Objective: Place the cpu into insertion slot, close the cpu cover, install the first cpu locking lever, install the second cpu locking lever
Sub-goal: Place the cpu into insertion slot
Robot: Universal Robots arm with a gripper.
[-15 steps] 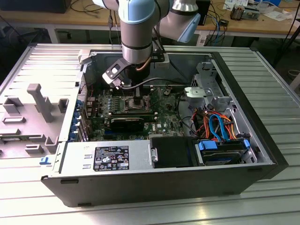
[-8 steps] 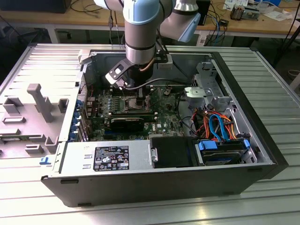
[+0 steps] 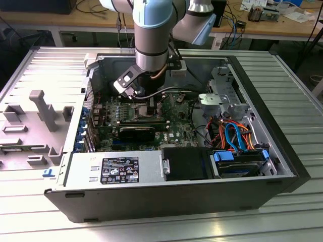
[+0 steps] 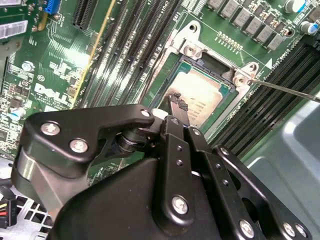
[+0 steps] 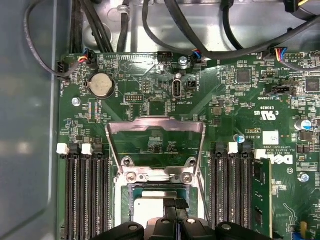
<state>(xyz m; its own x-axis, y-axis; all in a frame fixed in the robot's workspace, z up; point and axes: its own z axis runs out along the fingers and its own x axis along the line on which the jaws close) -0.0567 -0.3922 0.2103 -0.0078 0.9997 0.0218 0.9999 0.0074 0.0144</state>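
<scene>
Exterior view, scene: an open computer case (image 3: 282, 166) lies on its side on a ribbed metal bench, motherboard (image 3: 176, 126) facing up.
Exterior view, arm: the robot arm (image 3: 151, 35) reaches straight down into the case, with the gripper (image 3: 151, 105) low over the board's middle.
Second wrist view, cpu: the cpu (image 4: 205, 95), a flat silver-grey square, lies level inside the insertion slot (image 4: 192, 50).
Second wrist view, gripper: the gripper (image 4: 176, 102) has its dark tip right over the chip's edge. Contact cannot be judged.
Second wrist view, lever: a thin locking lever (image 4: 290, 91) juts out beside the slot, unlatched.
First wrist view, cover: the cpu cover (image 5: 156, 124) is swung up and open, with green board showing through its window.
First wrist view, fingers: the fingers (image 5: 167, 222) are drawn close together above the cpu (image 5: 147, 205) and grip nothing.
Step in hand: placing looks complete, and the cover and both levers are not yet done.
Next move calls for: a clean lift off the chip without nudging it, then a gentle push folding the cover flat.
</scene>
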